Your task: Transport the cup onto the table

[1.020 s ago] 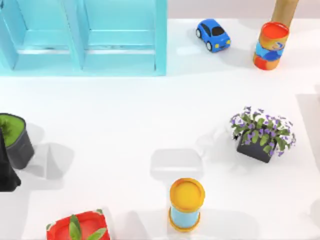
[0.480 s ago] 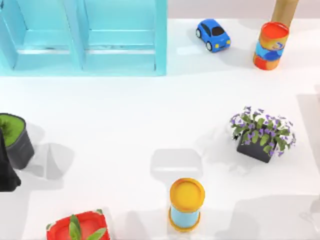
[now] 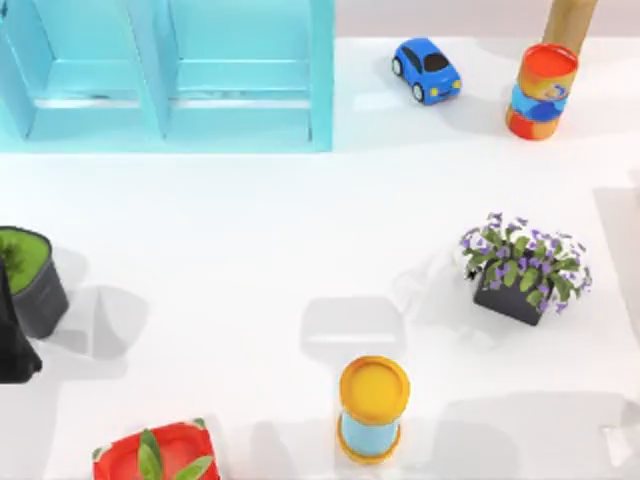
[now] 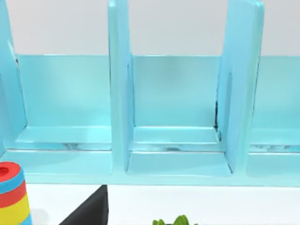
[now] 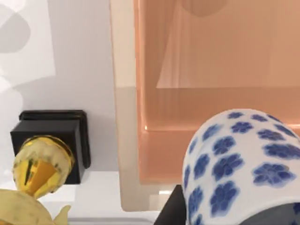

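The cup, white with dark blue flowers, looms very close in the right wrist view. My right gripper is shut on it, and one dark finger lies against the cup's side. Behind the cup is an orange see-through tray on a pale surface. The white table spreads across the top view. My left arm is parked at the table's left edge, facing the turquoise shelf.
On the table stand a turquoise shelf, blue toy car, orange-and-blue can, purple-flowered plant, yellow-topped cylinder, red pot and black pot. A gold trophy stands beside the tray.
A grey shadow has spread over the table's lower right corner. The things on the table and the left arm have stayed where they were.
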